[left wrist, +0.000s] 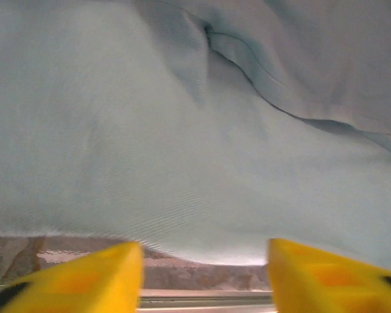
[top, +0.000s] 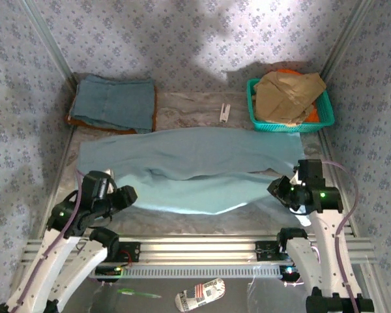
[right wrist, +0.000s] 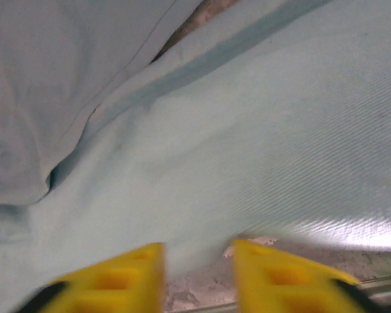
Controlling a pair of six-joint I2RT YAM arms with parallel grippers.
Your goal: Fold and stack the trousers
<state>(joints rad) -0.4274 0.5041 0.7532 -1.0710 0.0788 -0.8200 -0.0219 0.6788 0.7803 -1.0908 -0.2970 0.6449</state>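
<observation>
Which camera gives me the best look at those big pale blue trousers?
The top external view: the trousers lie spread across the table, nearly their whole outline visible. Each wrist view gives a close-up patch of them by the near edge.

Top view first: left arm (top: 58,241) comes up from its base at roughly 7 o'clock and bends over at the wrist, so the left gripper (top: 127,194) sits around 8 o'clock with its tip aimed toward 3 o'clock. Right arm (top: 326,241) rises from 5 o'clock, and the right gripper (top: 280,189) sits near 4 o'clock, aimed toward 9 o'clock, so the two face each other.

On the wrist cams, the left gripper (left wrist: 205,261) has its yellow fingers (left wrist: 85,277) spread pretty wide. The right gripper (right wrist: 199,261) has its fingers (right wrist: 280,274) apart too, just a narrower gap.
</observation>
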